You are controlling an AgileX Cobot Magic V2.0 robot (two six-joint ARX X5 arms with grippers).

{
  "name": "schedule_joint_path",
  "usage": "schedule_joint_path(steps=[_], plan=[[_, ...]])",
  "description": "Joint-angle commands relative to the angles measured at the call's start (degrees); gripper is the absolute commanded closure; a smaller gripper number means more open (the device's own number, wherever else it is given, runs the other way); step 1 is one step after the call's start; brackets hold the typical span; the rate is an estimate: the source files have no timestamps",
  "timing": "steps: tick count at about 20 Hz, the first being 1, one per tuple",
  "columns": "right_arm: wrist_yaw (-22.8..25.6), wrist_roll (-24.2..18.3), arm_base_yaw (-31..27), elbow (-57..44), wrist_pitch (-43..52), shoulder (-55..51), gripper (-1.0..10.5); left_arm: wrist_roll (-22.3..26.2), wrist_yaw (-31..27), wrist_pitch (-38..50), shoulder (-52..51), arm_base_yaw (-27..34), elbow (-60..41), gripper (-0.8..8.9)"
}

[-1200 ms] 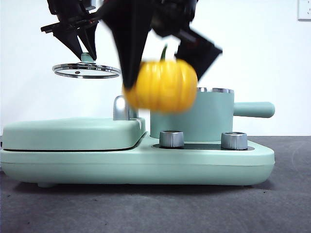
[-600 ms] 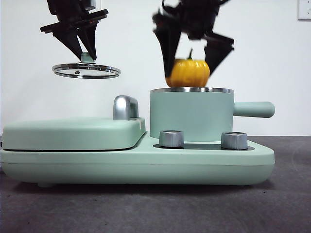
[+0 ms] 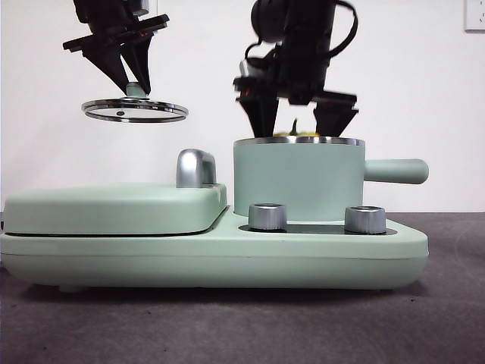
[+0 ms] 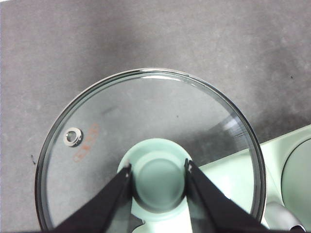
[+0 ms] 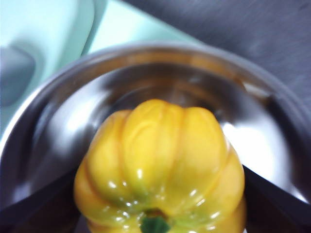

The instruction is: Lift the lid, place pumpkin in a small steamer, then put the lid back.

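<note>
Dark grey table (image 3: 455, 326), white wall, left gripper (image 4: 158, 170) clamping lid (image 4: 146, 145) knob, right gripper (image 3: 301, 121) seemingly gripping pumpkin (image 5: 160, 165) inside small steamer (image 3: 299, 182)

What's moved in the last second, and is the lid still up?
The right gripper carried the pumpkin across over the steamer and lowered it inside; only its top shows above the rim. It remains gripped. The left gripper still holds the lid up at the same spot.

yellow-orange pumpkin (image 5: 163, 165), mint-green small steamer (image 3: 298, 180)

Orange print on the lid (image 4: 146, 145) is too blurred to read
</note>
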Motion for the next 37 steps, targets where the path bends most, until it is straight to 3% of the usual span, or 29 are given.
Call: schedule_joint_path(steps=[1,13,18,27,32,37], plan=[[0.20,-0.35,0.72,1.42,0.04,2.19,6.3,-0.39,0.04,1.60,0.74,-0.20,2.62,8.07],[-1.46,-0.35,0.61,1.31,-1.95,5.81,6.1,-0.55,0.04,1.68,0.76,-0.20,2.62,8.07],[-2.19,-0.46,0.48,1.55,-2.01,5.81,4.0,-0.55,0.04,1.75,0.76,-0.20,2.62,8.07],[-2.36,-0.31,0.07,14.73,-6.93,1.44,4.0,-0.55,0.07,1.36,0.83,-0.20,2.51,8.07],[-2.10,-0.42,0.70,6.29,-7.02,-10.80,4.0,-0.96,0.09,0.37,0.83,-0.22,2.49,8.07],[0.31,-0.63,0.70,-15.04,-6.99,-29.44,4.0,-1.88,0.09,-0.61,0.83,-2.69,2.36,8.07]])
